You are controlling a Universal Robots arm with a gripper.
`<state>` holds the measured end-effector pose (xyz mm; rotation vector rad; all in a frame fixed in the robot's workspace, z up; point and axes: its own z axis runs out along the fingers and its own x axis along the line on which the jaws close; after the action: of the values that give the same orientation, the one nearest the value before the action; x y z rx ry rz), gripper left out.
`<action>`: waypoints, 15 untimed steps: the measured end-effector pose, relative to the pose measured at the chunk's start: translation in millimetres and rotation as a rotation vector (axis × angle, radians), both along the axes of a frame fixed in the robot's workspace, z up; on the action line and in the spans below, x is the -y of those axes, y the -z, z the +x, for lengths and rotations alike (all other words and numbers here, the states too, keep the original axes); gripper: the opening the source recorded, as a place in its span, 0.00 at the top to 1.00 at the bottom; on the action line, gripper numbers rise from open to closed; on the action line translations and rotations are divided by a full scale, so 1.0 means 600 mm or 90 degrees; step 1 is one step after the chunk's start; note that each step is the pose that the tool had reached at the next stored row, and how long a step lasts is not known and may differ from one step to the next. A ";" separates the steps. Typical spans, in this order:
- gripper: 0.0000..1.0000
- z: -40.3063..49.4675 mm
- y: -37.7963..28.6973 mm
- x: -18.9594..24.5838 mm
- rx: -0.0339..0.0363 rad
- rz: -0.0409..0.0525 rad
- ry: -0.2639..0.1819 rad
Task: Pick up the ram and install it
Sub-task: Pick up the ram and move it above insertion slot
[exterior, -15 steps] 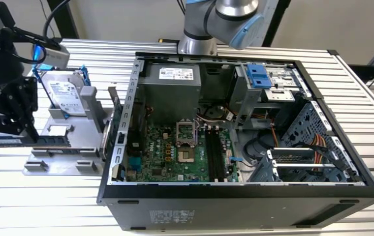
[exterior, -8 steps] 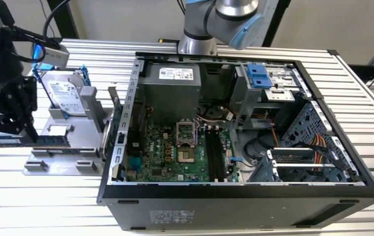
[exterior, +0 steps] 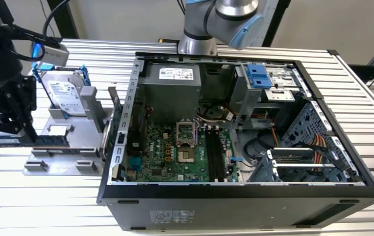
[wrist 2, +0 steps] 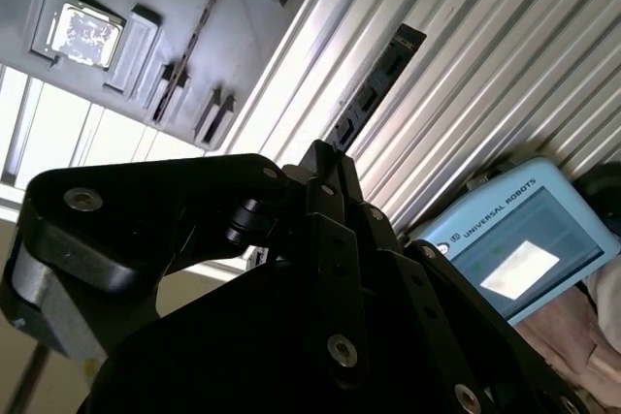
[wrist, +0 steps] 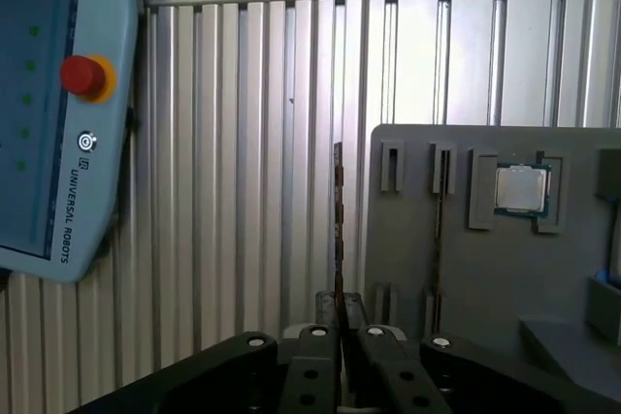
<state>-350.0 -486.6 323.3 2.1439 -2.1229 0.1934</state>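
The ram (exterior: 2,141) is a thin dark stick that I hold level well above the ribbed table, off the edge of the grey parts tray (exterior: 59,167) at the exterior view's left. My black gripper (exterior: 10,132) is shut on it. In the first wrist view the ram (wrist: 338,230) shows edge-on, running out from between the closed fingertips of the gripper (wrist: 338,322). In the second wrist view the ram (wrist 2: 374,89) sticks out past the gripper (wrist 2: 325,157) over the table's ribs. The motherboard's long black memory slots (exterior: 214,155) lie inside the open computer case (exterior: 239,191).
On the tray stand a hard drive (exterior: 65,96) in a blue frame, another dark stick (exterior: 50,139) in its holder, and a processor chip (wrist: 521,188). A blue teach pendant (wrist: 58,104) lies on the table beside the gripper. The arm's base (exterior: 220,19) rises behind the case.
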 end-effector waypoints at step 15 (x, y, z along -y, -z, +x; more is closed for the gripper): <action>1.00 0.000 -0.007 -0.0010 0.0001 -0.0103 0.002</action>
<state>-350.0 -486.0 327.6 2.1314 -2.1174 0.2097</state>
